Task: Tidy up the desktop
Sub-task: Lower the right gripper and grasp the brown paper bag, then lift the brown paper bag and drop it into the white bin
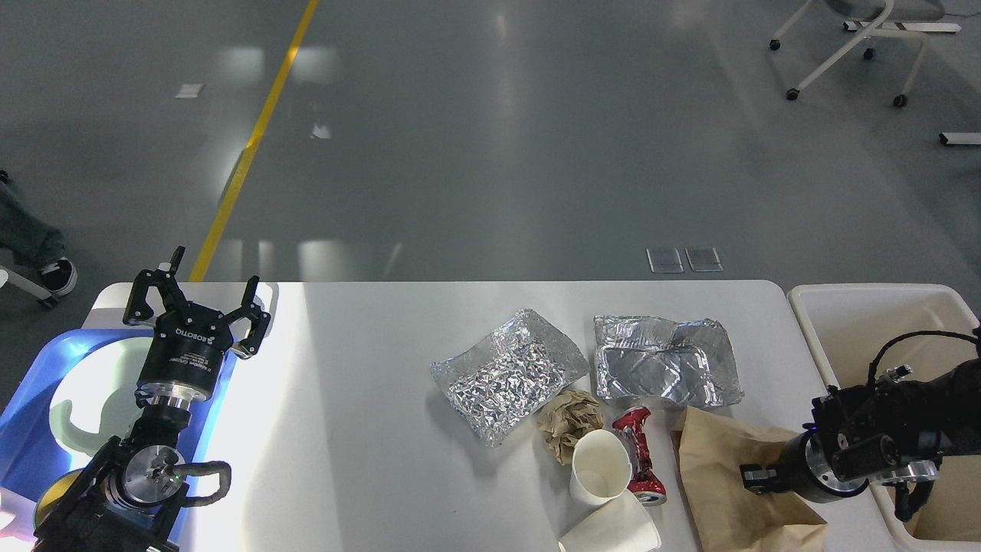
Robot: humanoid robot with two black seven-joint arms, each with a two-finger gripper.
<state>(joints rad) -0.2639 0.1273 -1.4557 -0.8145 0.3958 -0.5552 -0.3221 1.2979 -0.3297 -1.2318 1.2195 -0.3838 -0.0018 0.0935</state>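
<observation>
The right gripper (755, 477) sits low over the near right part of the desktop (368, 399), pressed against a brown paper bag (728, 483); its fingers appear dark and end-on, so whether they are clamped on the paper or merely touching it cannot be told. The bag lies creased and partly lifted at its near end, running off the lower edge of the view; the right arm reaches in across the rim of a beige bin (805, 314) that stands just beside the desktop's right edge.

Just left of the bag lies a crushed red can (640, 460), touching a white paper cup (599, 469) on its side with its mouth facing the viewer; a second white cup (613, 529) lies below it at the near edge. A crumpled brown paper ball (569, 422) rests against the first cup; beyond it lie two foil pieces, a crinkled foil sheet (510, 374) and a flattened foil tray (665, 370), near each other but apart.

The left gripper (198, 307) hovers well away at the far left with its fingers spread wide and nothing between them (it points up toward the far edge); beneath its arm sits a blue tray (31, 399) holding a pale green plate (84, 391).

The desktop is the large white surface spanning the lower half of the view, with grey floor beyond.
</observation>
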